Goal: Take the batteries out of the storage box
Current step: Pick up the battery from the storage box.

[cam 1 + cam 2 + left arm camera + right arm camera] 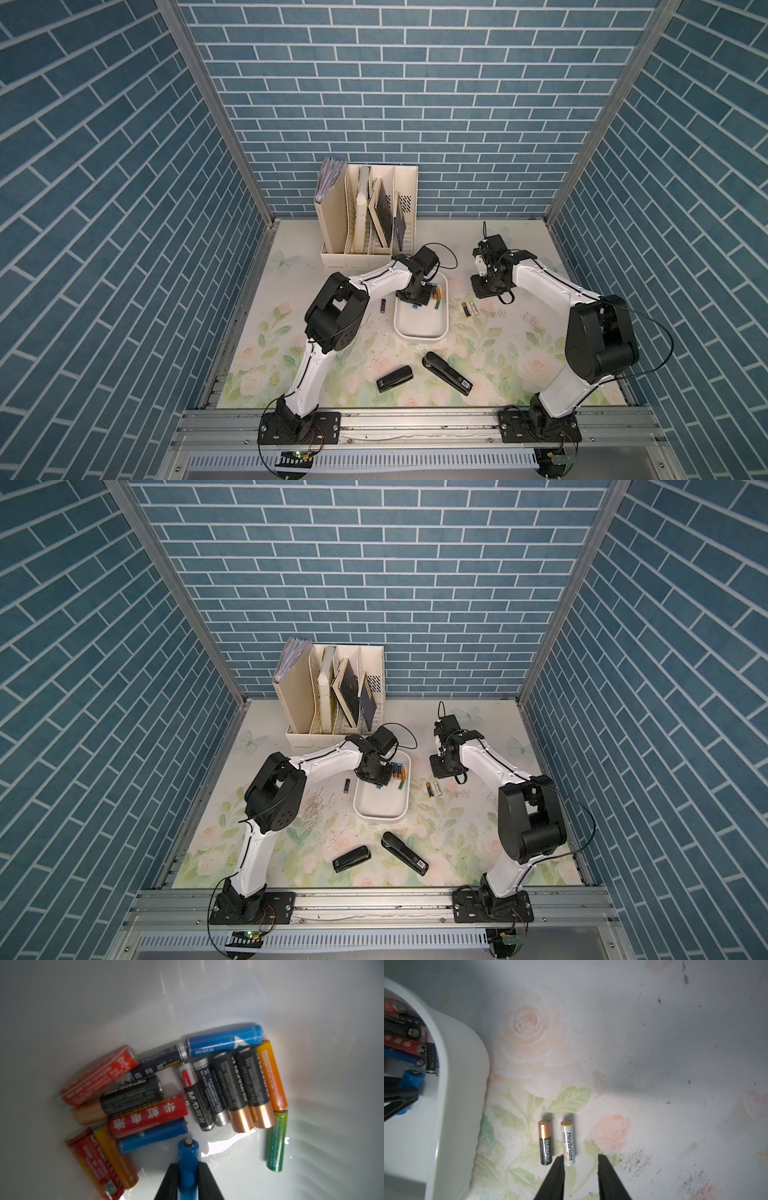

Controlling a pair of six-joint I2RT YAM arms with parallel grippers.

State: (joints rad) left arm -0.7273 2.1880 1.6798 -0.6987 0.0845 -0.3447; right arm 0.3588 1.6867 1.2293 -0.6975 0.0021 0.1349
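The white storage box (pixel 419 337) lies mid-table, and several batteries (pixel 228 1084) in red, blue, black-and-gold, orange and green are heaped at its far end. Inside the box, my left gripper (pixel 188 1164) is shut on a blue battery (pixel 188 1153) that stands nose-out between the fingers, just clear of the heap. To the right of the box, my right gripper (pixel 580 1156) hangs open and empty over the mat. Just beyond its tips lie a black-and-gold battery (pixel 545 1142) and a white battery (pixel 568 1142). A dark blue battery (pixel 383 305) lies left of the box.
Two black staplers (pixel 395 378) (pixel 448 372) lie on the floral mat nearer the front edge. A tall cream file holder (pixel 365 216) with books stands at the back, close behind the left wrist. The box rim (pixel 463 1084) is beside the right gripper.
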